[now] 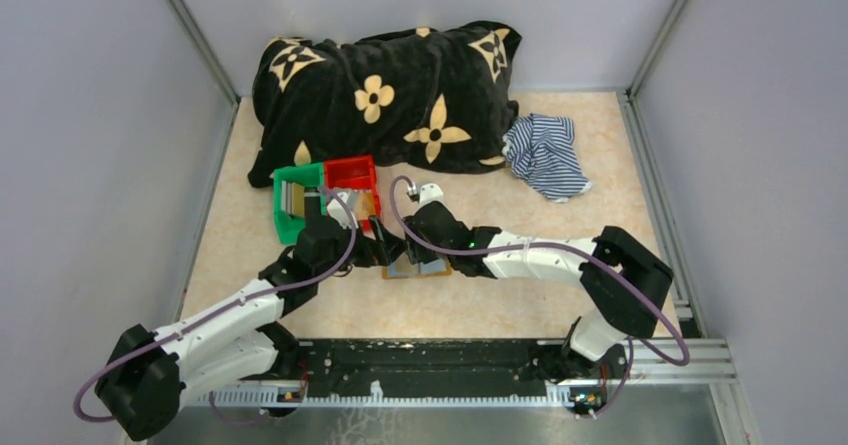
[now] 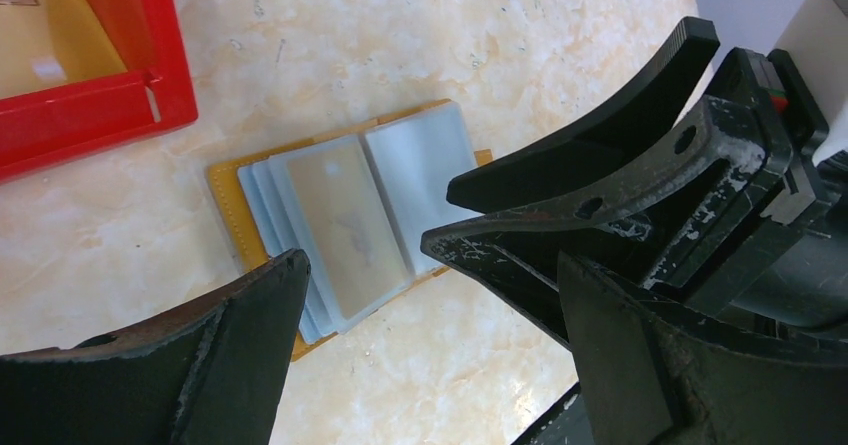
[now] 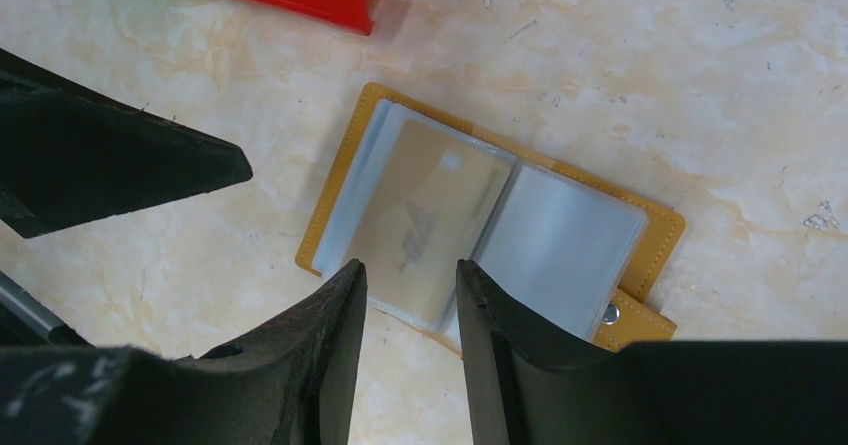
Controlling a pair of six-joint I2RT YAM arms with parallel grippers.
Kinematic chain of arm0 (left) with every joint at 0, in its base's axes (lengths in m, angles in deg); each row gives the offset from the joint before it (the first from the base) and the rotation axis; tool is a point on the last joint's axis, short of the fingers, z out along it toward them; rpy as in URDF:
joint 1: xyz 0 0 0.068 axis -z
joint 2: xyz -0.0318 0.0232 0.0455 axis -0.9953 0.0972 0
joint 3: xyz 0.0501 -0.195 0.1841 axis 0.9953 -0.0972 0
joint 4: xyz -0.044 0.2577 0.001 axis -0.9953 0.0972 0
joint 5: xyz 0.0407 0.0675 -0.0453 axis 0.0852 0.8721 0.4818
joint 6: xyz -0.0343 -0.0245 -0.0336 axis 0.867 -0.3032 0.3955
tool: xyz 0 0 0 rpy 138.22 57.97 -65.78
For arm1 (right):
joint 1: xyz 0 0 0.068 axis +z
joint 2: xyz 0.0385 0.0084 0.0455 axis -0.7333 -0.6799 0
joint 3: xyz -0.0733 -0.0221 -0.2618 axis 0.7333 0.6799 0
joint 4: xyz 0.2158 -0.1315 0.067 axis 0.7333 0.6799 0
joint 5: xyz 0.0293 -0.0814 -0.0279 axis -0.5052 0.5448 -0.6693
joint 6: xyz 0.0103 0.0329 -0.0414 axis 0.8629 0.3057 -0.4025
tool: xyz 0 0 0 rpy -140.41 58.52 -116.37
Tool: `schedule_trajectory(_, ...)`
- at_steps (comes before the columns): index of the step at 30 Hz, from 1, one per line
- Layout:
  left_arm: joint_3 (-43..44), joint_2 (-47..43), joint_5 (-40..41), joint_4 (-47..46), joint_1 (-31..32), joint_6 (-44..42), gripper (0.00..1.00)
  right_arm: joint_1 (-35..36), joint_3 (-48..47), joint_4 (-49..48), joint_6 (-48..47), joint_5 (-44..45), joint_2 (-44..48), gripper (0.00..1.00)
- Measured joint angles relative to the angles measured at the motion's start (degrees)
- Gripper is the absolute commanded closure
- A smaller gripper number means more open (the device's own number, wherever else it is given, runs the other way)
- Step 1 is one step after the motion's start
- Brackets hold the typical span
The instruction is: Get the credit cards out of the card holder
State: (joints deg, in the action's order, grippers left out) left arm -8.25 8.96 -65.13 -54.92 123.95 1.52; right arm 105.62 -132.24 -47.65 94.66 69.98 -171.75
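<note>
Two bins sit side by side toward the left of the counter (image 1: 500,310): a green bin (image 1: 288,215) and, against its right side, a red bin (image 1: 352,173). Something pale lies in the green one, too small to tell what it is.

Just right of the bins and nearer the arms, the left hand (image 2: 430,265) hangs over the counter with its jaws spread wide, holding nothing. In its own wrist view one finger shows by the left end of the card holder and the other shows well off to the right.

Below that hand lies the card holder (image 3: 560,240), opened flat on the counter and apart from the red bin. Its tan-orange cover shows as a rim around a stack of clear grey-blue sleeves (image 2: 420,180). The top sleeve on the left half has one yellowish card (image 3: 430,215) inside it, and the sleeve on the right half looks plain grey. In the right wrist view a little tab (image 3: 632,322) with a metal stud sticks out at the holder's lower right corner.

The right hand (image 3: 408,270) is over the holder from the right side. Its jaws stand a narrow gap apart, right above the near edge of the sleeve that holds the card, with nothing clamped between them. Whether the fingertips touch the sleeve I cannot tell.

Farther right and well apart from the holder, a striped cloth (image 1: 545,155) lies crumpled toward the back. It sits beside a black blanket (image 1: 385,95) with pale flower shapes that runs along the far wall.
</note>
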Motion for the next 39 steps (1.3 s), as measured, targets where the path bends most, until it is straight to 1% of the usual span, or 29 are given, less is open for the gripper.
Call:
schedule_trajectory(6, -2.2, 2.3, -0.8, -5.3, 1.6, 0.7, 0.02, -1.6, 2.1, -2.1, 1.6, -3.1, 0.0, 0.63)
schedule_trajectory(13, -4.9, 4.2, -2.2, -10.4, 2.3, 0.7, 0.06, -4.7, 5.5, -3.3, 3.4, -5.8, 0.0, 0.65)
schedule_trajectory(25, -5.4, 8.6, -2.2, -14.4, 4.0, 0.9, 0.07, -6.1, 5.7, -4.3, 3.5, -7.1, 0.2, 0.66)
schedule_trajectory(31, -5.5, 9.0, -0.1, -14.2, 4.4, 1.0, 0.07, -6.6, 6.4, -4.5, 3.4, -7.6, 0.2, 0.67)
schedule_trajectory(39, -5.4, 7.3, 4.9, -8.9, 4.5, -1.3, 0.06, -7.0, 6.6, -4.6, 3.5, -8.2, 0.2, 0.67)
